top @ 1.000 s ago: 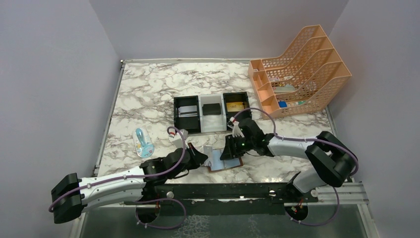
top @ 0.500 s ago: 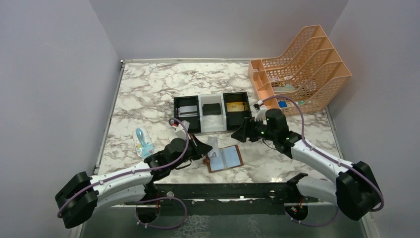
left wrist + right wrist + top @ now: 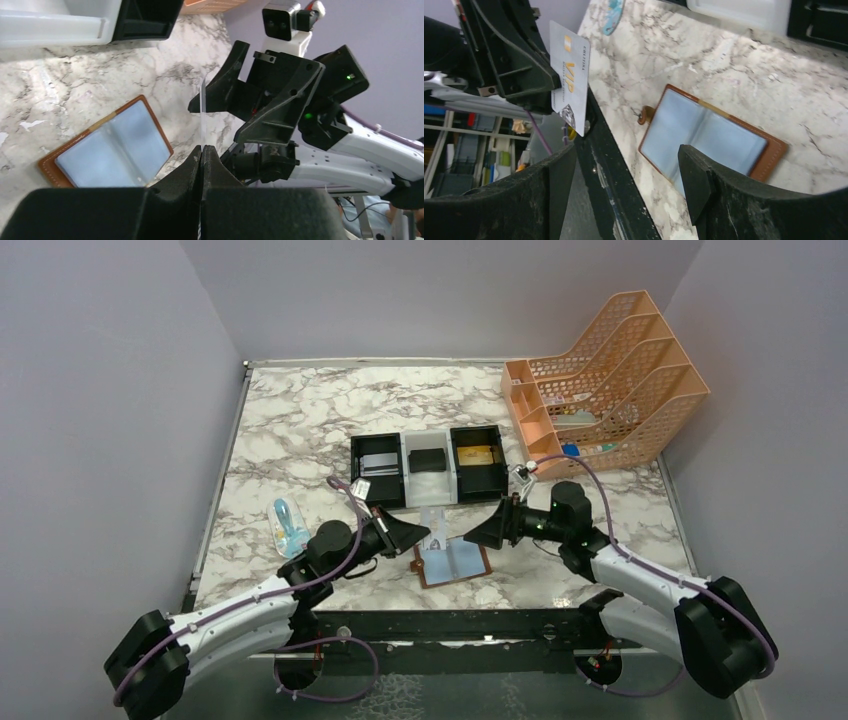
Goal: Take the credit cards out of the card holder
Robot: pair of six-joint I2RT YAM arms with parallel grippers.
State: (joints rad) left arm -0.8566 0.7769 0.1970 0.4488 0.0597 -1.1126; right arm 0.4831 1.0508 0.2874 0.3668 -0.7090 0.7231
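Seen from above, a marble table (image 3: 300, 430). At about 8 o'clock from its centre lies a small blue-and-white object (image 3: 289, 525). Next comes the left gripper (image 3: 412, 535), clenched on the bottom edge of a pale credit card (image 3: 570, 75) printed with gold VIP lettering; the card stands upright in the air, lifted clear of the table. Just to the 5 o'clock side of that gripper, at 6 o'clock on the table near the front edge, the card holder (image 3: 455, 560) lies flat and open, brown leather outside, pale blue pockets facing up, its snap tab sticking out on the left. At 12 o'clock from the holder sits a three-compartment tray (image 3: 404, 472): a grey card (image 3: 378, 463) in the left black section, a small black block (image 3: 428, 459) in the white middle section, a gold card (image 3: 476, 454) in the right black section. The right gripper (image 3: 480, 533) hovers just at 1 o'clock of the holder, its jaws spread wide and empty, pointing toward the held card. At 2 o'clock on the table stands an orange mesh file rack (image 3: 610, 370).
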